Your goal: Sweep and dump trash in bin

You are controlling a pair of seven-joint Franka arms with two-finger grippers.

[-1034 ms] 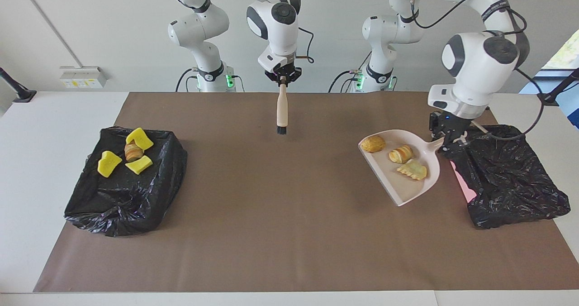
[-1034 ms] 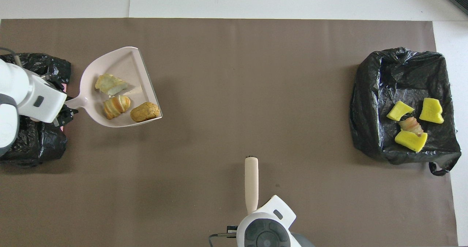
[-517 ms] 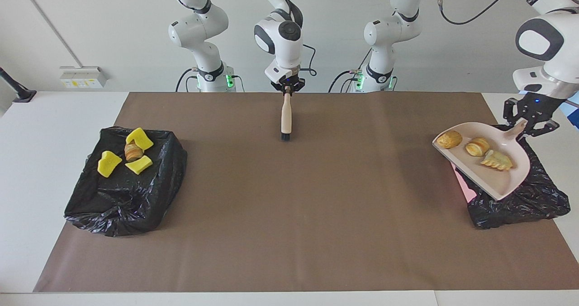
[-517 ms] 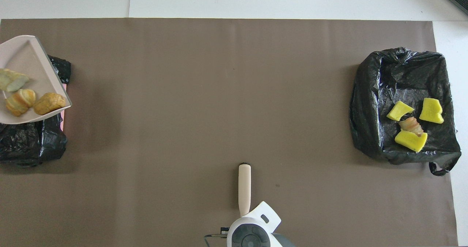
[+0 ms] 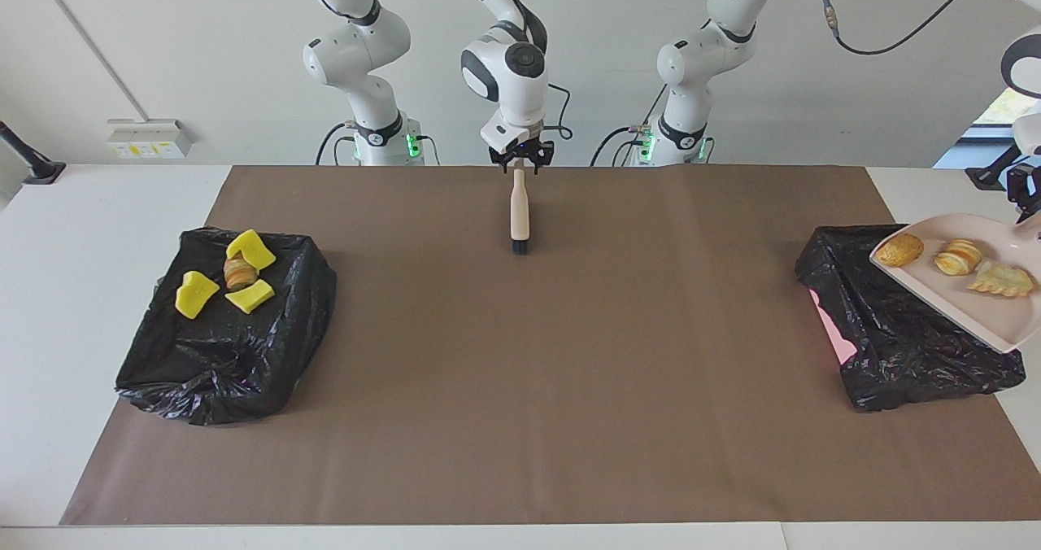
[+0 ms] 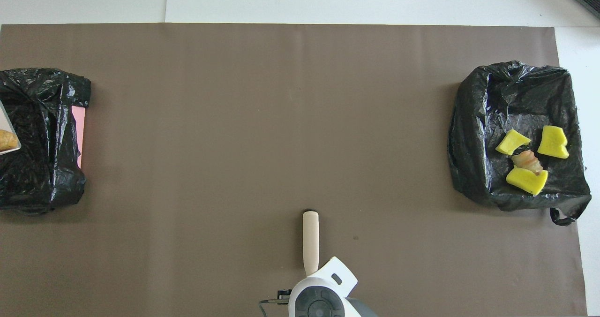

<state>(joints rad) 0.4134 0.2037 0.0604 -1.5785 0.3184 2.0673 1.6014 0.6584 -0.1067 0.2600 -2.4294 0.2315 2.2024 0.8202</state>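
Observation:
My left gripper [image 5: 1030, 208], at the frame's edge, is shut on the handle of the pale pink dustpan [image 5: 960, 302] and holds it in the air over the black-lined bin [image 5: 886, 330] at the left arm's end. Three tan bready pieces [image 5: 957, 257] lie in the pan. In the overhead view only the pan's corner [image 6: 3, 125] and one piece [image 6: 7, 140] show. My right gripper [image 5: 520, 159] is opening to let go of the brush [image 5: 519, 208], its bristles [image 5: 520, 249] low over the mat. Three yellow chunks [image 5: 249, 296] and one bready piece [image 5: 238, 272] lie in the other bin [image 5: 219, 355].
Both bins stand on a brown mat [image 5: 569, 387]. A pink strip [image 5: 831, 330] shows at the side of the bin under the dustpan. The bin at the right arm's end [image 6: 483, 134] holds the yellow chunks [image 6: 553, 142]. White table surrounds the mat.
My left gripper has carried the dustpan with its three pieces from over the mat to over the bin at its end, higher up. The right gripper has lowered the brush toward the mat and is opening.

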